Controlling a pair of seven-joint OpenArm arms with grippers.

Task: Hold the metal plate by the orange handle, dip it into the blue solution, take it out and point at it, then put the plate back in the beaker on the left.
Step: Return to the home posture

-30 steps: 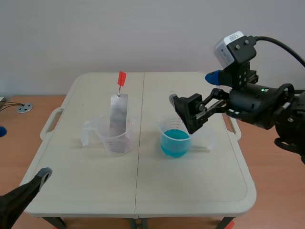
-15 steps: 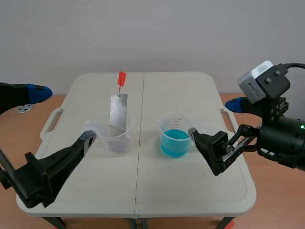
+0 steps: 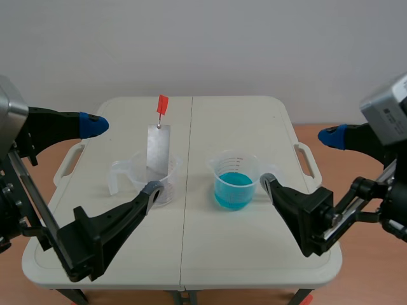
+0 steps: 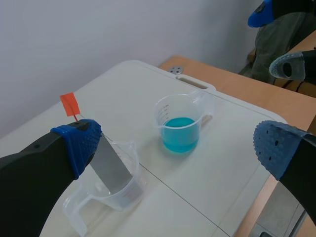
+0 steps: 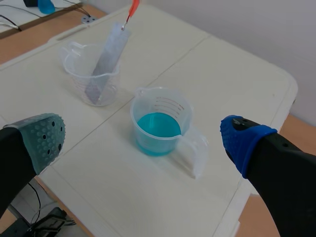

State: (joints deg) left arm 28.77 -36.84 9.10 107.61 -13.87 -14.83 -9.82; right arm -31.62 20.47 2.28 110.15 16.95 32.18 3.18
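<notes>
left claw [image 4: 176, 148] wide open, metal plate [image 4: 111, 165] (orange handle [image 4: 69, 103] uppermost) in the beaker [image 4: 131, 190] by its finger; right claw [image 5: 144, 136] open, blue solution [image 5: 158, 126] ahead.

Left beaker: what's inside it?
A metal plate leans inside the beaker, its orange handle sticking out above. Whether clear liquid is there too cannot be told.

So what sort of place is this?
Likely a robot test bench staged as a simple chemistry demo: a plastic folding table, a measuring beaker of blue solution, and a metal plate standing in a second beaker.
</notes>
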